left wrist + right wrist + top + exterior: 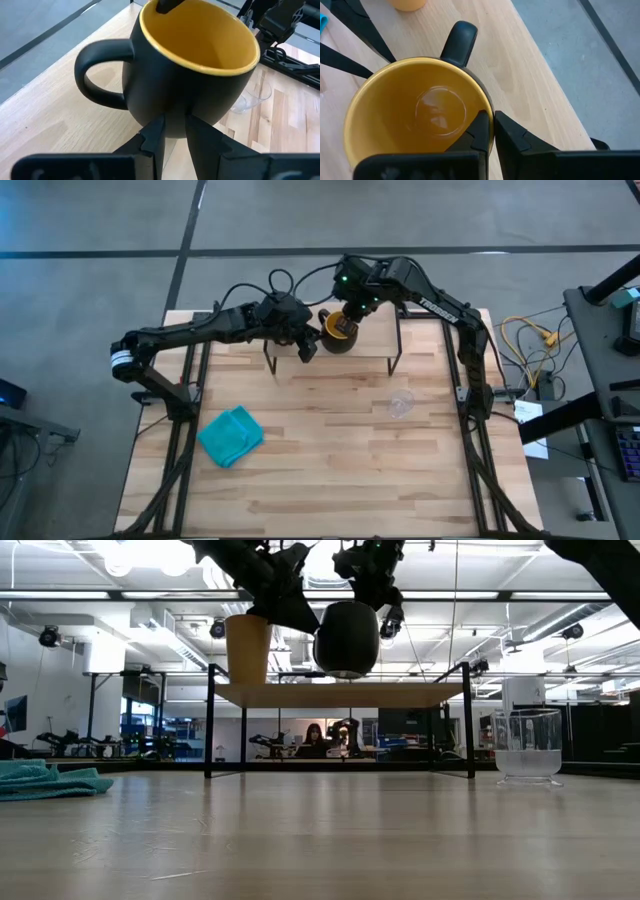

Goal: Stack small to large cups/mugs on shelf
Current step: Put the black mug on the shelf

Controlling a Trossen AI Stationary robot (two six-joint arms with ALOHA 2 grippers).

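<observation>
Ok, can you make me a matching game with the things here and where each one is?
Things:
1. dark mug
2. yellow-orange cup
3. clear glass
4. teal cloth

Places:
A. standing on the shelf
B. lying on the table, on the left arm's side
C. held above the shelf, its rim pinched in the right claw
D. standing on the table, off the shelf

Pairs: 1-C, 2-A, 3-D, 4-B

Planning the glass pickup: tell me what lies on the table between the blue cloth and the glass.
Nothing: in the high view only bare wood lies between the cloth and the glass. The low view agrees.
</observation>
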